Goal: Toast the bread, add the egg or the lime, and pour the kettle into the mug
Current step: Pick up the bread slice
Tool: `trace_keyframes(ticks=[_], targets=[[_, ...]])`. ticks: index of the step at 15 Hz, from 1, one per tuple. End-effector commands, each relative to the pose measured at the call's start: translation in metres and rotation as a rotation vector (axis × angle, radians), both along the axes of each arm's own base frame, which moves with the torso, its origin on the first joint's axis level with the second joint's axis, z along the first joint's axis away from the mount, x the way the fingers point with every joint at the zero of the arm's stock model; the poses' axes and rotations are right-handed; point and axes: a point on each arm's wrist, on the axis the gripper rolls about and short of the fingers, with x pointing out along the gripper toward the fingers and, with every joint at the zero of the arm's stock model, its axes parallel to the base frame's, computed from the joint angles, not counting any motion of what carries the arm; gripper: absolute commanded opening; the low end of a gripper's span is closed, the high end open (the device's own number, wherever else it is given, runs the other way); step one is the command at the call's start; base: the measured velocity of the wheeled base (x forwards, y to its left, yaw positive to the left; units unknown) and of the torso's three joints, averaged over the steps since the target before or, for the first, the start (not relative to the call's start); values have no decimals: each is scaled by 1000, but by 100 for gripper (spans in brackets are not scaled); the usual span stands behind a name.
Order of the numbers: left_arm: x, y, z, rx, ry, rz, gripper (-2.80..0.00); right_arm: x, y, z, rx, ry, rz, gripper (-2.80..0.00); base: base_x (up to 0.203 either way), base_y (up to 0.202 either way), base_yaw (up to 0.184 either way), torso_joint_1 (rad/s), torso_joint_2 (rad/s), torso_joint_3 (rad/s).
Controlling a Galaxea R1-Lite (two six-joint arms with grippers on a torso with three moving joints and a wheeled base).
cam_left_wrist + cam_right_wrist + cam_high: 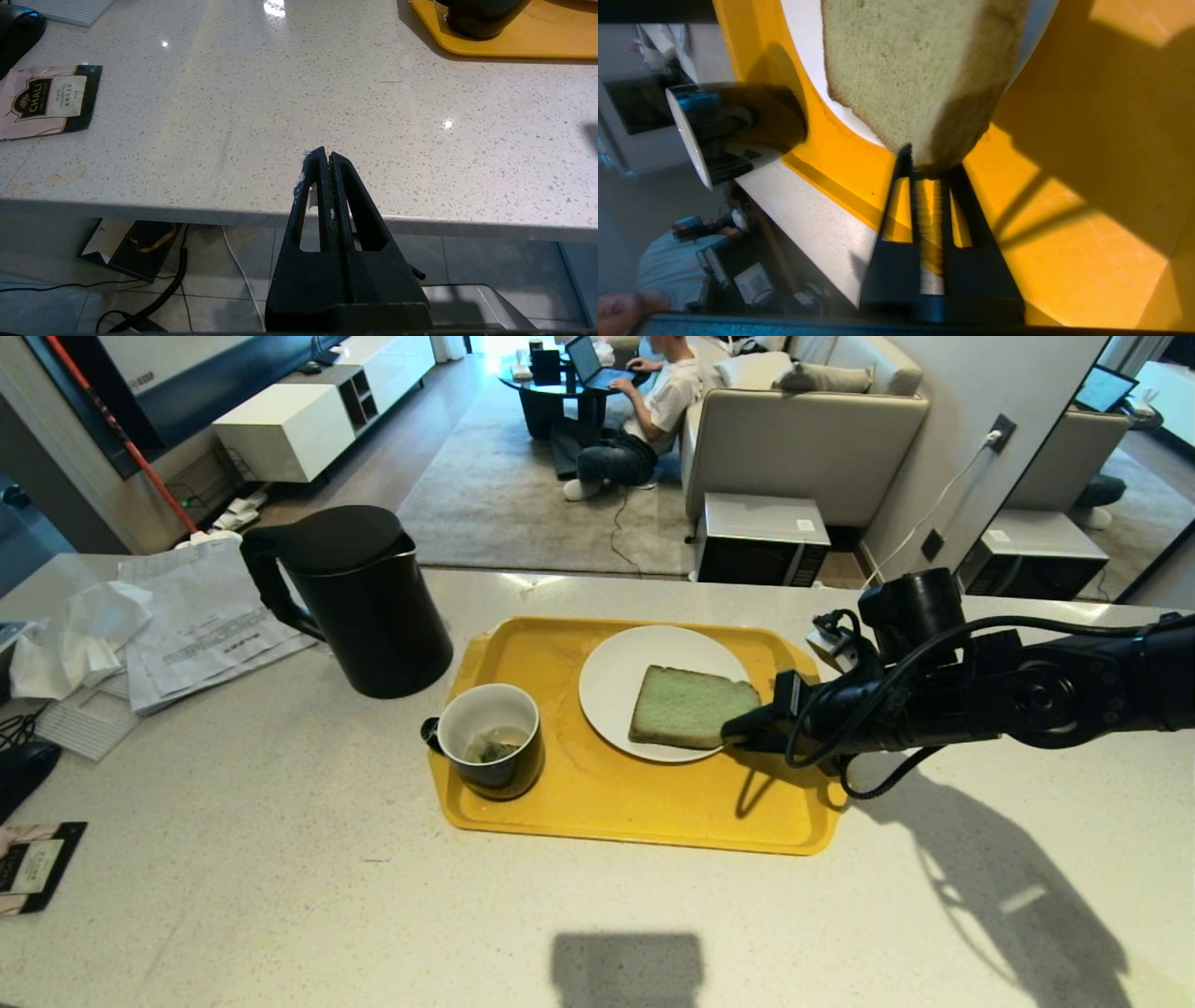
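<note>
1 slice of bread (689,706) lies on the white plate (616,683) on the yellow tray (597,803) in the head view, and the right gripper (738,730) meets its near right corner; the grasping step looks in hand. The left wrist view shows the left gripper (325,161) pressed together, idle off the counter (289,93) edge. From the right wrist, the fingers pinch the bread's crust corner. Next comes, likely, a careful lift clear of the plate.

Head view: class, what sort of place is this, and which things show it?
Probably a home: a kitchen counter with a kettle opens onto a living room with a sofa and rug.
</note>
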Motion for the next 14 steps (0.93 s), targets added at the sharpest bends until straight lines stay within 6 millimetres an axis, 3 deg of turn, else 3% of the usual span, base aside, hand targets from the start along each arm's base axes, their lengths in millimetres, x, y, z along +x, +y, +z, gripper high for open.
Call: trace_keyframes(ticks=[1,8,14], targets=[[0,0,0,0,0,0,-280,-5,-5,7,9,-15,-8,-280,0,0,0,0,0,0],[0,0,0,0,0,0,-280,-18,-9,24,20,-48,-6,-280,0,0,0,0,0,0],[0,0,0,-1,0,0,-280,-57,-18,73,48,-162,14,-280,0,0,0,0,0,0]])
